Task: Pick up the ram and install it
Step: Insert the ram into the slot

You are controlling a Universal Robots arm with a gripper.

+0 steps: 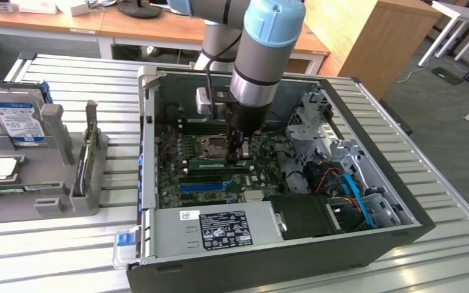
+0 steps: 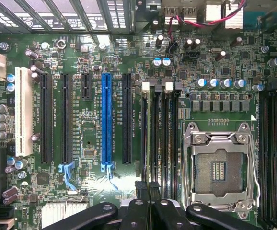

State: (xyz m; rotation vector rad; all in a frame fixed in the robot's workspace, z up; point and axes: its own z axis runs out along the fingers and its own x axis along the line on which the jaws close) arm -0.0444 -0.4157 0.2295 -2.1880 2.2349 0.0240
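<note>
Exterior view: reaches down into an open computer case (image 1: 147,152), end effector (image 1: 239,157) at the end of the ram (image 1: 210,163) toward the exterior view's right; ram a green strip on edge on the motherboard (image 1: 171,182). Wrist view: adds dark memory slots (image 2: 158,134) between a blue slot (image 2: 107,120) and the processor socket (image 2: 218,165); end effector (image 2: 150,188) narrow, fingers nearly together, hold on the ram unclear. Sits on a slatted metal bench (image 1: 80,67) beside a grey holder (image 1: 51,165) carrying a hard drive (image 1: 16,119); wooden desks (image 1: 169,30) behind.

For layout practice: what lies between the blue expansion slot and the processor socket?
Between the blue slot and the socket: a black expansion slot, then dark memory slots, in the wrist view.
</note>
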